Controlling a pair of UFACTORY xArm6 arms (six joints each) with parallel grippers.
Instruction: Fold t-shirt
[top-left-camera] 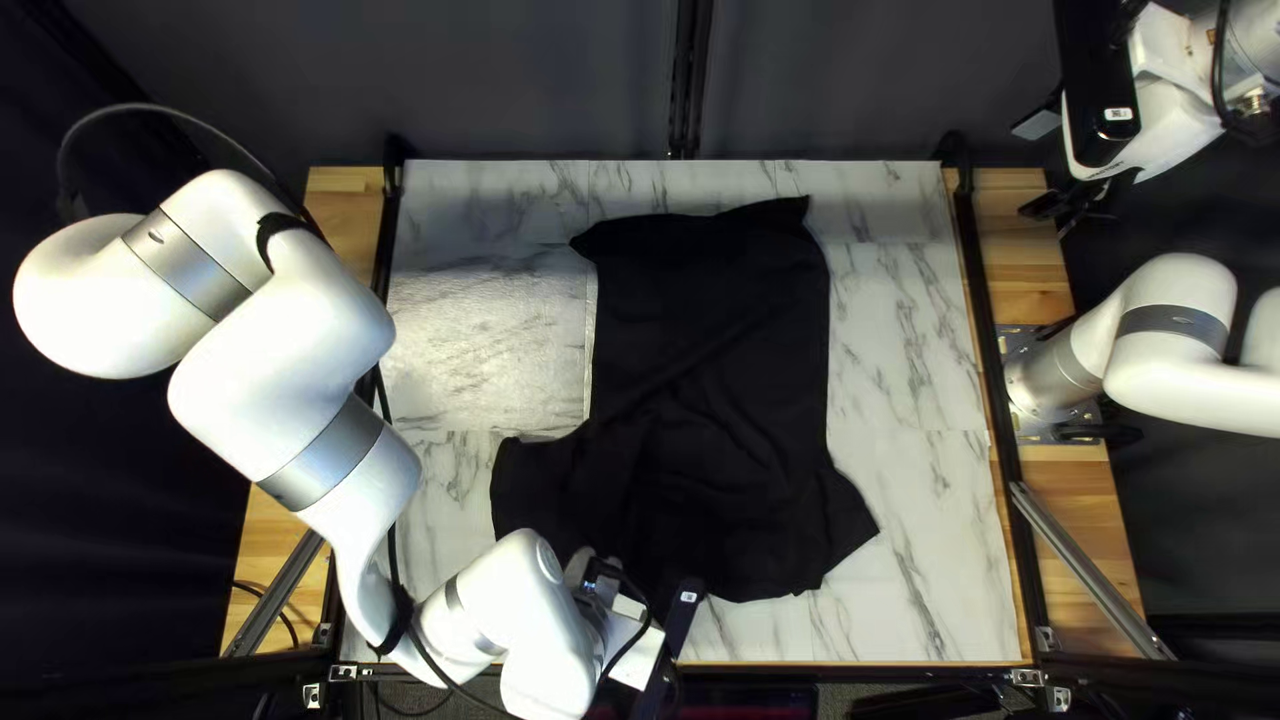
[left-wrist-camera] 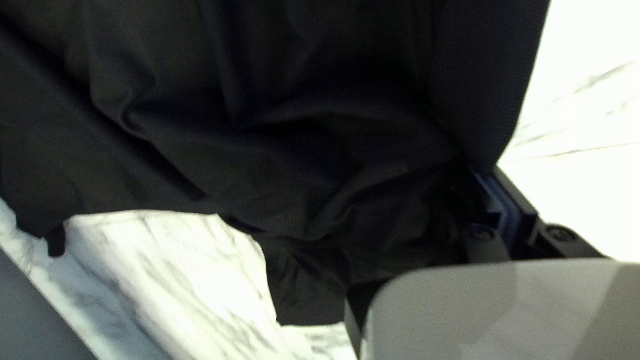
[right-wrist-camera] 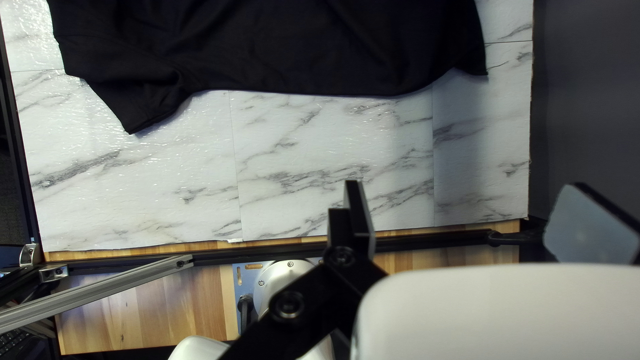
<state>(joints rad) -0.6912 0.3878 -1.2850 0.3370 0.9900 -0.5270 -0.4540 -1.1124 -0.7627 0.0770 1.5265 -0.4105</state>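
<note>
The black t-shirt (top-left-camera: 720, 360) lies spread and wrinkled on the marble-patterned table, a sleeve (top-left-camera: 848, 520) angled out at its near right. Over its near left part reaches my left gripper (top-left-camera: 594, 576), its fingertips hidden there. In the left wrist view, the left gripper (left-wrist-camera: 495, 175) is shut on an edge of the shirt (left-wrist-camera: 267, 120); ribbed cloth rises from between its close-set fingers. Off the table at the far right hangs my right gripper (top-left-camera: 1050, 167). Seen from its wrist, the right gripper (right-wrist-camera: 472, 207) stands wide open, holding nothing, with the shirt (right-wrist-camera: 300, 47) well ahead.
Bare marble surface (top-left-camera: 900, 347) borders the shirt on the right, with another stretch (top-left-camera: 487, 347) on the left. Black rails (top-left-camera: 987, 360) and wooden strips (top-left-camera: 1074, 520) run along the table's sides. My left arm (top-left-camera: 294, 374) crosses the table's near left corner.
</note>
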